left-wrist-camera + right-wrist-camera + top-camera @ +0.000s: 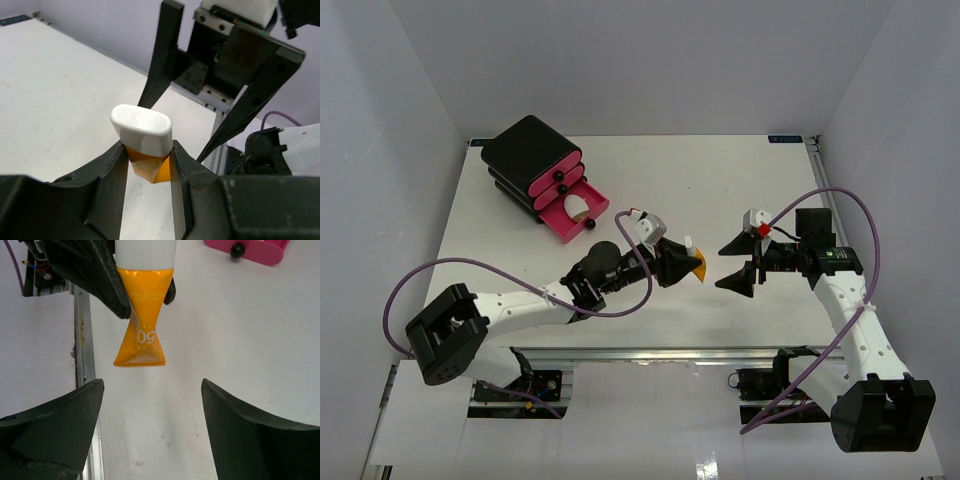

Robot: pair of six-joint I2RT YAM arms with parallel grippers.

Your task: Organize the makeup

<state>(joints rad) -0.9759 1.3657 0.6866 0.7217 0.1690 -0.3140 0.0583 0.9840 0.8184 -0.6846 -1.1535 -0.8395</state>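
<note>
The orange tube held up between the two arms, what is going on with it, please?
The left gripper is shut on the orange tube, pinching it just below its white cap, and holds it above the table. The right gripper faces it with its jaws wide open, not touching the tube. At the far left of the table stands a black box with pink drawers; its lowest drawer is pulled out, with a white puff inside.

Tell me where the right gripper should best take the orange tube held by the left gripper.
Probably the orange tube's free crimped tail, approached end-on from the right gripper's own side: the left gripper clamps it just below the white cap, and the flat tail points toward the open right jaws.
</note>
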